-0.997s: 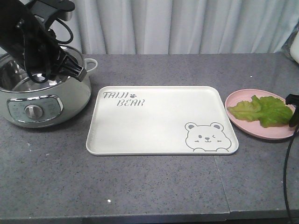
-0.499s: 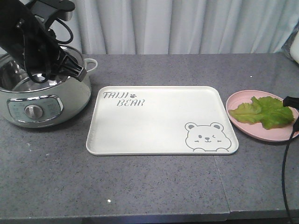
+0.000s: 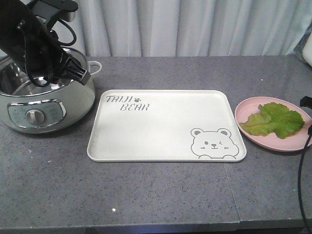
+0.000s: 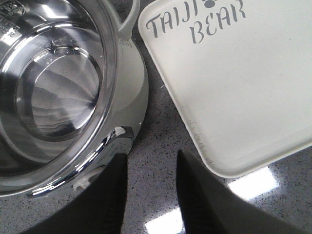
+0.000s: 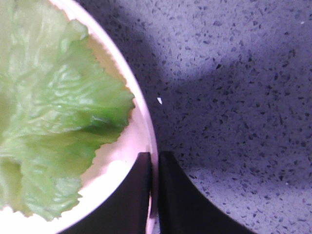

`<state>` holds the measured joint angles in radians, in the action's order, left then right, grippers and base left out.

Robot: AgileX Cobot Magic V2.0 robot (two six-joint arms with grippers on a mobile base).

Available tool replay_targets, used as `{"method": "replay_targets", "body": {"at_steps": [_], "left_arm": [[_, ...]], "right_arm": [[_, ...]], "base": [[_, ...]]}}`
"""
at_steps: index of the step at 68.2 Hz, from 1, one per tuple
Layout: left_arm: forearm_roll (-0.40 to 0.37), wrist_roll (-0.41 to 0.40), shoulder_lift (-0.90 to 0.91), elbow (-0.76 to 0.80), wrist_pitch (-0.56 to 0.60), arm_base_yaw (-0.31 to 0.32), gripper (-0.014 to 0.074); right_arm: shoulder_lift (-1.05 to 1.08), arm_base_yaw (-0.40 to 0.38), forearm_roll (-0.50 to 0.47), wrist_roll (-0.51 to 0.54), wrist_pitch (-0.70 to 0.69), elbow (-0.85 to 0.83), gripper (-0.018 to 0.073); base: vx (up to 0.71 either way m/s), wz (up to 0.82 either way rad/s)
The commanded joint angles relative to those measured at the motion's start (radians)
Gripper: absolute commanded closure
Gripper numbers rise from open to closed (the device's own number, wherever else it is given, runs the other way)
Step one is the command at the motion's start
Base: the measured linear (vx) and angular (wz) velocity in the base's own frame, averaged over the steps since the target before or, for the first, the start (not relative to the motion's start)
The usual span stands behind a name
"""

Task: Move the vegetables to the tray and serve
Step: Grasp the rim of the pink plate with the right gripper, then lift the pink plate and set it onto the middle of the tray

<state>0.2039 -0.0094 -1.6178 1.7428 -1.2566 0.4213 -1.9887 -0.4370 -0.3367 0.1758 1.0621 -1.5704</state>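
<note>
Over on the right side, the lettuce [image 3: 274, 118] is lying flat on the pink plate [image 3: 273, 145], bright green and ruffled, filling much of the dish. The plate is sitting on the grey counter [image 3: 161, 195], just beside the tray's right edge and touching it. The right gripper [image 5: 154, 156] is pinching the plate's rim: in its wrist view the two dark fingers are nearly together, with the pink edge running straight into the thin gap between them. The leaf is stopping short of those fingers, so it is the plate being gripped, not the lettuce.

In the middle, the cream tray [image 3: 161, 122] is lying flat with nothing on it, lettering at the upper left, bear at the lower right.

On the left, the left gripper [image 4: 151, 161] is hovering with its fingers spread apart and nothing between them. Below it is bare counter, between the cooker [image 3: 48, 109] and the tray's lettered corner. The cooker is standing with its lid off, the shiny steel bowl showing inside. A black cable [image 3: 300, 185] is hanging down at the right edge.
</note>
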Motion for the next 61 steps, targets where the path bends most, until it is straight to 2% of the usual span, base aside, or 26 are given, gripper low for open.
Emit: {"method": "replay_targets", "body": {"at_steps": [1,20,24,30,38,42,48,61], "left_arm": [[0.008,-0.007,0.037,0.025,0.025,0.004,0.0359],[0.008,-0.007,0.037,0.025,0.027,0.004,0.0358],[0.008,-0.007,0.037,0.025,0.027,0.004,0.0358],[0.008,-0.007,0.037,0.025,0.027,0.004,0.0358],[0.008,-0.007,0.037,0.025,0.027,0.004,0.0358],[0.008,-0.007,0.037,0.025,0.027,0.004,0.0358],[0.008,-0.007,0.037,0.025,0.026,0.004,0.0358],[0.008,-0.008,0.037,0.025,0.026,0.004,0.0358]], "right_arm": [[0.056,-0.036,-0.081,0.047,-0.014,-0.028,0.0567],[0.123,-0.066,-0.128,0.117,-0.037,-0.029,0.0565],[0.144,-0.062,-0.166,0.137,-0.045,-0.029,0.0565],[0.168,-0.062,-0.284,0.188,-0.045,-0.029,0.0565],[0.189,-0.060,-0.504,0.294,-0.008,-0.029,0.0564],[0.191,-0.048,-0.575,0.337,0.021,-0.029,0.0564],[0.191,0.000,-0.637,0.380,0.051,-0.029,0.0564],[0.191,0.189,-0.637,0.390,-0.003,-0.029,0.0564]], "base": [[0.00,0.00],[0.00,0.00],[0.00,0.00],[0.00,0.00],[0.00,0.00],[0.00,0.00],[0.00,0.00],[0.00,0.00]]}}
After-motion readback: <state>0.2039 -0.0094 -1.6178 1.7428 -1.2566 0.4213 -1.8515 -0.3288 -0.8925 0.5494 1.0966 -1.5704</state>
